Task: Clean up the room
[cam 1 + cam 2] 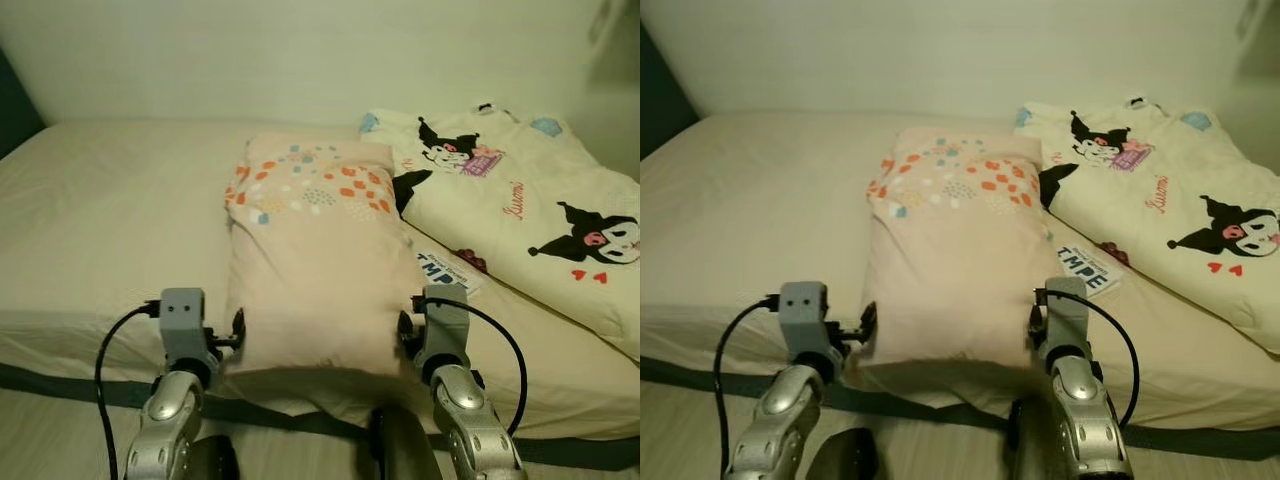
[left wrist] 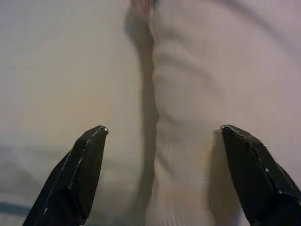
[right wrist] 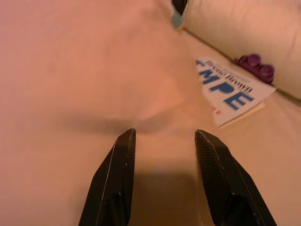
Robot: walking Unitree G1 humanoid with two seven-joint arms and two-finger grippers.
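A pale pink pillow (image 1: 310,270) with coloured dots at its far end lies lengthwise on the cream bed (image 1: 110,220), its near end at the bed's front edge. My left gripper (image 1: 232,335) is at the pillow's near left corner. In the left wrist view it (image 2: 162,128) stands wide open, with the pillow's side edge (image 2: 188,94) between the fingers. My right gripper (image 1: 408,335) is at the near right corner. In the right wrist view it (image 3: 164,132) is open over the pillow's surface (image 3: 84,70).
A cream quilt (image 1: 520,210) printed with black cartoon figures lies bunched on the bed's right side. A white book with blue letters (image 1: 447,270) lies between quilt and pillow. A dark headboard (image 1: 15,110) stands far left, with the wall behind the bed.
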